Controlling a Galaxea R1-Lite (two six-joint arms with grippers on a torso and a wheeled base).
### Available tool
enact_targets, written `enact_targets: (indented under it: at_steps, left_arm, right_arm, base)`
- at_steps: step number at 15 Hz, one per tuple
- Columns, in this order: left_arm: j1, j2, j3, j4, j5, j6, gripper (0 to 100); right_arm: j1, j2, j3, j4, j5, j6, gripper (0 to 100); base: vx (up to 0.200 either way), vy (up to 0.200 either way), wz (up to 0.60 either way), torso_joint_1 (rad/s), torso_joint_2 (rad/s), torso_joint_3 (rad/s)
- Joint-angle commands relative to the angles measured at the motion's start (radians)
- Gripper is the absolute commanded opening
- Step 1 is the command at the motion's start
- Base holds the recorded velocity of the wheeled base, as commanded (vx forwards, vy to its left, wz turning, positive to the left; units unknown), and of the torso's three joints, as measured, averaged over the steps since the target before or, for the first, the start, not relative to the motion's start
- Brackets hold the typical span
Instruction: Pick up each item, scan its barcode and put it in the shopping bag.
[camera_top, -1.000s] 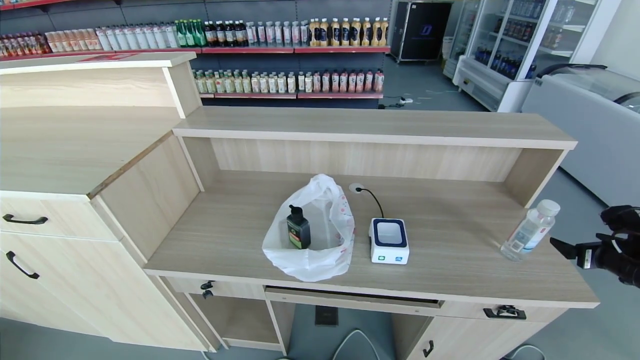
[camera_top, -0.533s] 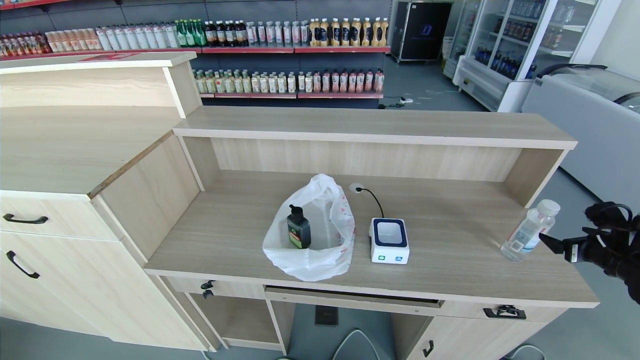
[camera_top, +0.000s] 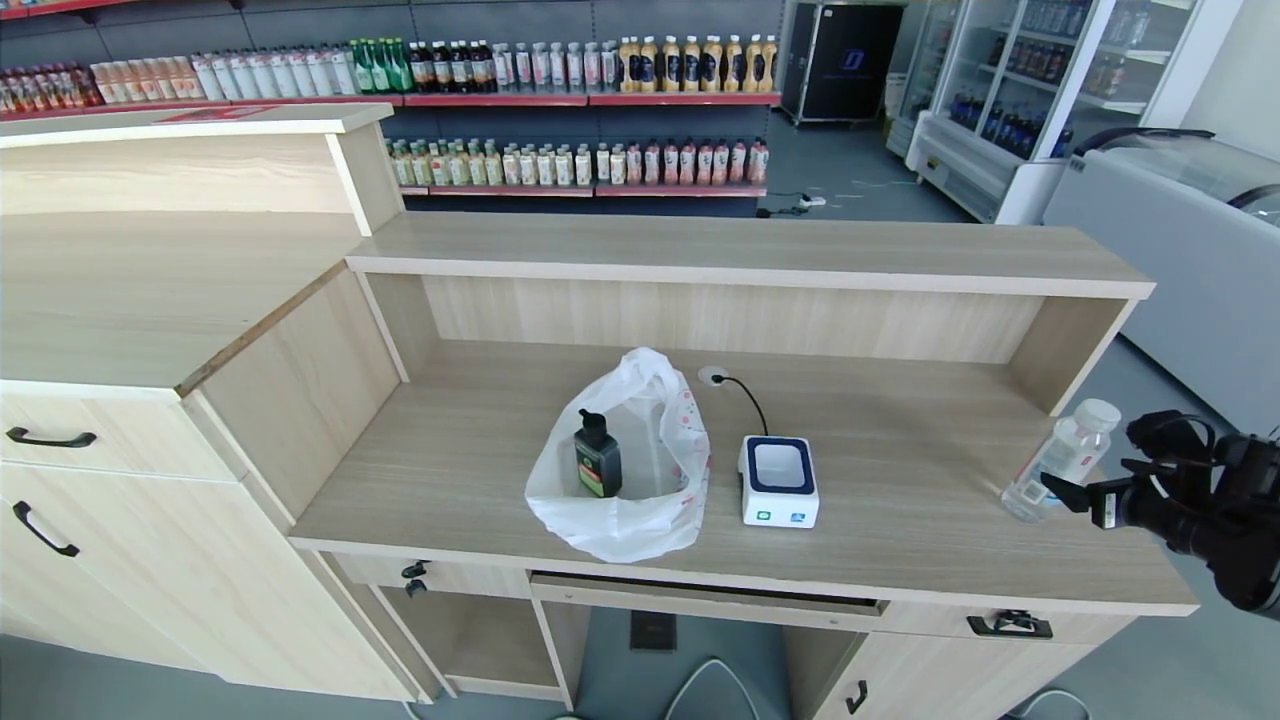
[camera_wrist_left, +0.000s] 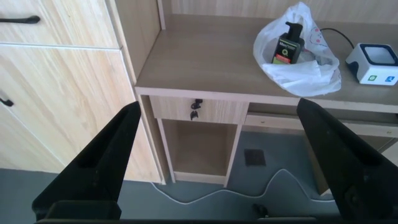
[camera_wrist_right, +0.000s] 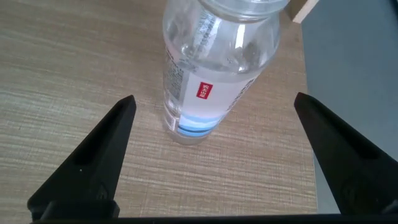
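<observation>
The right gripper (camera_top: 1085, 477), spread open and empty, sits just right of the water bottle (camera_top: 1062, 459); the left gripper (camera_wrist_left: 217, 109) gapes too.

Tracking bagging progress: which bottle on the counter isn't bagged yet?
The clear white-capped bottle near the right end of the counter; the dark bottle stands inside the shopping bag.

Clear glossy plastic water bottle (camera_wrist_right: 214, 74), matt wood-grain counter (camera_top: 900, 450), thin crinkled white plastic bag (camera_top: 620, 500)
</observation>
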Motion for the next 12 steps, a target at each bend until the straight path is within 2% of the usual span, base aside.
enact_targets:
  at_steps: [1, 12]
  left_arm:
    - [0.0, 0.002, 0.0, 0.0, 0.0, 0.0, 100]
    - [0.0, 0.002, 0.0, 0.0, 0.0, 0.0, 100]
  right_arm:
    - [0.011, 0.018, -0.013, -0.001, 0.001, -0.002, 100]
    - [0.071, 0.101, -0.151, 0.01, -0.004, 0.0, 100]
  base:
    - [0.0, 0.0, 0.0, 0.0, 0.0, 0.0]
    - [0.0, 0.0, 0.0, 0.0, 0.0, 0.0]
